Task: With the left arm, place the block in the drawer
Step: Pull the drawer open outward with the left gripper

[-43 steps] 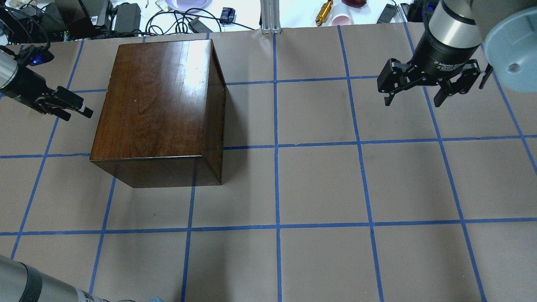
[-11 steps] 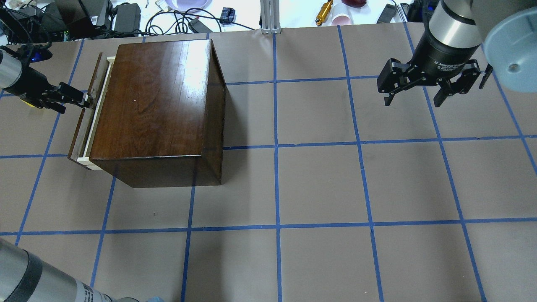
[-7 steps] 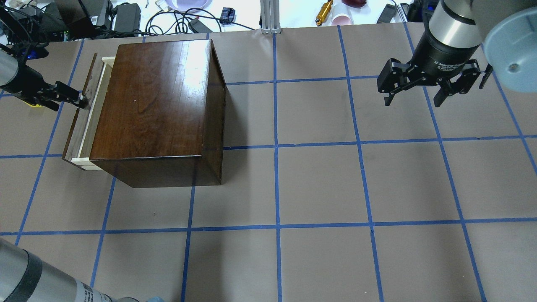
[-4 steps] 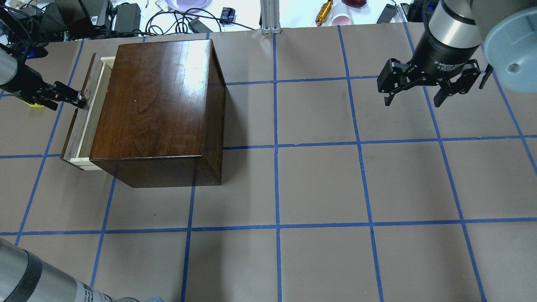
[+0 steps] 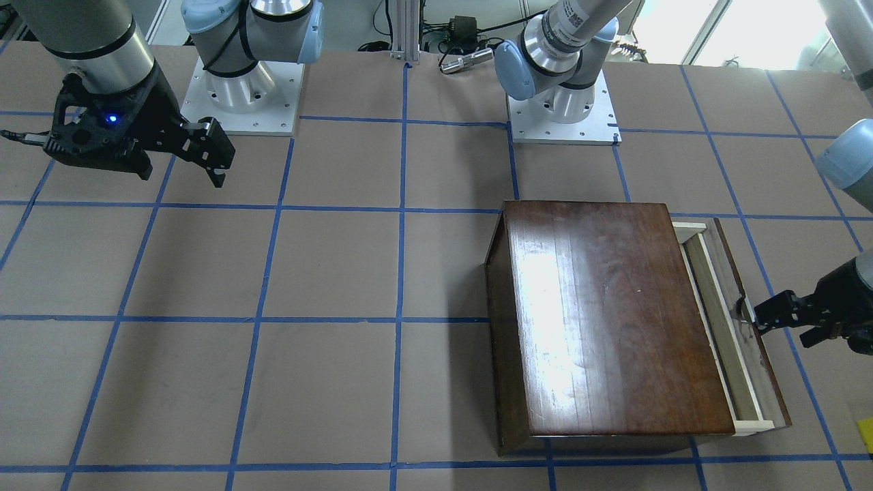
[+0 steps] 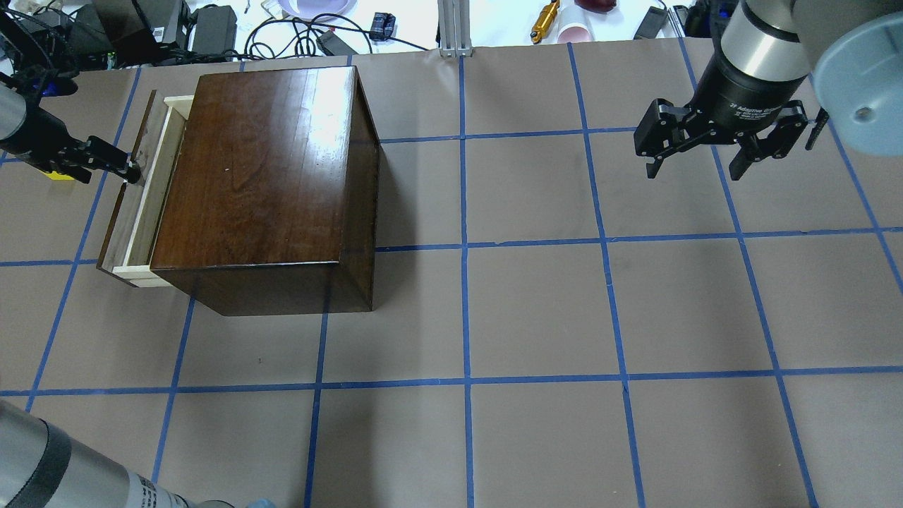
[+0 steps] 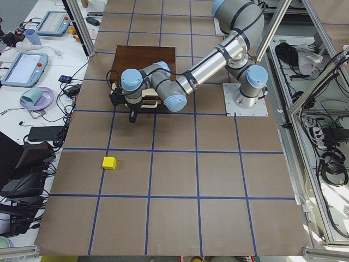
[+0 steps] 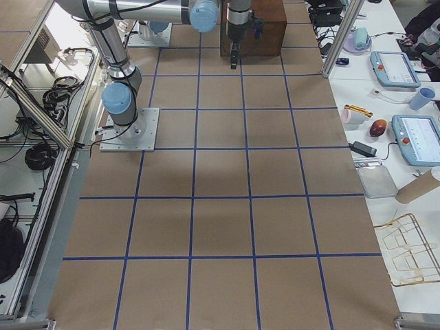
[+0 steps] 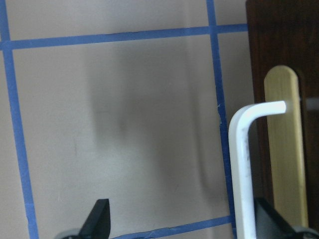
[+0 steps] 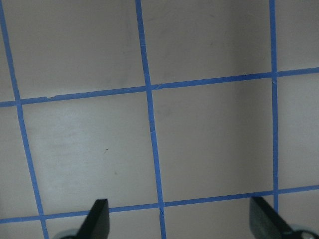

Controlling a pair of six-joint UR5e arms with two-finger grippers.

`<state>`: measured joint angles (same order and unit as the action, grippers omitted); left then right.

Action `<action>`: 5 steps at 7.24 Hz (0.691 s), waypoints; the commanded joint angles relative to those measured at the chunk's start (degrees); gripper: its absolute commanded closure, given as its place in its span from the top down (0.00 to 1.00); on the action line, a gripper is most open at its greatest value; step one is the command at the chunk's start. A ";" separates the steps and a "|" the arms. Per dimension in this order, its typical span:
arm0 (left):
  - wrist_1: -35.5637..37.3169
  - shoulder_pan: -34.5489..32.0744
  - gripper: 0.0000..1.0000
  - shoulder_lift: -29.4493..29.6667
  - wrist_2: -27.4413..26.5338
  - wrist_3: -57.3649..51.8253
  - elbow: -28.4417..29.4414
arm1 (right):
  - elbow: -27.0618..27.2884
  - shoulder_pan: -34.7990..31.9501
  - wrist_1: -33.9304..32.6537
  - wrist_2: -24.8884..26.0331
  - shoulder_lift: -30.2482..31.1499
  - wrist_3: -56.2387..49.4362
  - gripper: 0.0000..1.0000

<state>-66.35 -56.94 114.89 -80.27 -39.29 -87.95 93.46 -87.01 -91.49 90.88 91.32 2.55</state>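
The glossy dark-brown box point(image 6: 261, 176) stands at the table's left. Its drawer point(image 6: 137, 204) is pulled partly out to the left and shows pale wood; it also shows in the front view point(image 5: 730, 334). My left gripper point(image 6: 130, 169) is at the drawer's front panel. In the left wrist view its fingers point(image 9: 99, 221) stand wide apart, and the drawer's white handle is fixed to a pale plate point(image 9: 284, 149). The yellow block point(image 7: 109, 162) lies on the table left of the drawer, partly behind my left gripper in the overhead view point(image 6: 60, 174). My right gripper point(image 6: 695, 173) hangs open and empty at the far right.
Cables, power adapters point(image 6: 211, 28) and an aluminium post point(image 6: 455, 28) lie beyond the table's far edge. Both arm bases point(image 5: 563, 109) stand at the robot's side. Blue tape lines grid the brown tabletop.
The drawer, shut 5.9 s ago, has slid further out to the left over the last second. My left gripper moved left with it. The right arm has not moved.
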 commanded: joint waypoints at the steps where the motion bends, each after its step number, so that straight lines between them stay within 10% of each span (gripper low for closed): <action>1: 0.87 0.08 1.00 0.07 -1.02 -1.14 0.06 | -0.04 0.00 0.00 0.00 0.00 0.00 1.00; 5: 3.51 0.08 1.00 0.07 -2.69 -4.12 -0.03 | 0.05 0.00 0.00 0.00 0.00 0.00 1.00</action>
<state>-63.47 -56.82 114.96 -82.64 -42.84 -87.92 93.48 -87.01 -91.49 90.88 91.32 2.55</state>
